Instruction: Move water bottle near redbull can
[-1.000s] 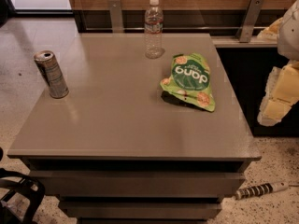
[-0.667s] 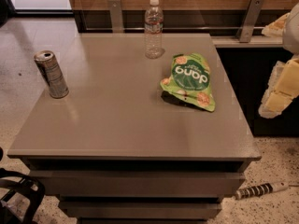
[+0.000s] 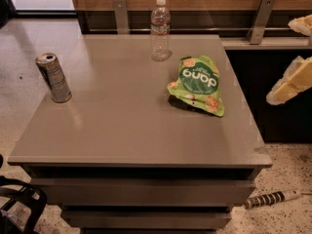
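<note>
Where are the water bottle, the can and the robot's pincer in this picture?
water bottle (image 3: 160,30): camera view, on its ribbed clear body.
can (image 3: 54,78): camera view, on its side wall.
pincer (image 3: 291,83): camera view, on the pale piece at the picture's right edge, right of the table (image 3: 126,135).

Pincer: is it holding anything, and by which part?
Nothing. The pincer hangs open right of the table, apart from the water bottle and redbull can.

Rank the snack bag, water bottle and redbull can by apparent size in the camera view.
1. Snack bag
2. Water bottle, slightly
3. Redbull can, nearer the camera, so unsure
The gripper hangs beyond the table's right edge.
</note>
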Controlling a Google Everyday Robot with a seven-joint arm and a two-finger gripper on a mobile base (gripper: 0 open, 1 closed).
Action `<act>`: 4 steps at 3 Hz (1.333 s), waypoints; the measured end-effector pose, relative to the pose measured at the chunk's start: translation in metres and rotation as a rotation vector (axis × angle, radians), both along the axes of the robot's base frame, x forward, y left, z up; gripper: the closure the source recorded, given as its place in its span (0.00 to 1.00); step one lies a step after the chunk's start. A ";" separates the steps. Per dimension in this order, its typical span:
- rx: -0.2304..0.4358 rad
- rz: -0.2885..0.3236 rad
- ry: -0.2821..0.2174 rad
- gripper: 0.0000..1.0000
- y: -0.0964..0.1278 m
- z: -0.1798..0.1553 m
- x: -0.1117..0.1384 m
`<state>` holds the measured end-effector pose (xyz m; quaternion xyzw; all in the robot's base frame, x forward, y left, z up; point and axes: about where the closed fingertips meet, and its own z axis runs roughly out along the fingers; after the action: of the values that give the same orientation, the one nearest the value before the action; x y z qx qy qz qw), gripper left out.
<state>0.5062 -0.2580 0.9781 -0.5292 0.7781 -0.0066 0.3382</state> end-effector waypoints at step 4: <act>0.367 -0.042 -0.296 0.00 0.001 0.034 0.094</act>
<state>0.6000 -0.2573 1.0125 -0.4359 0.7191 0.0507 0.5389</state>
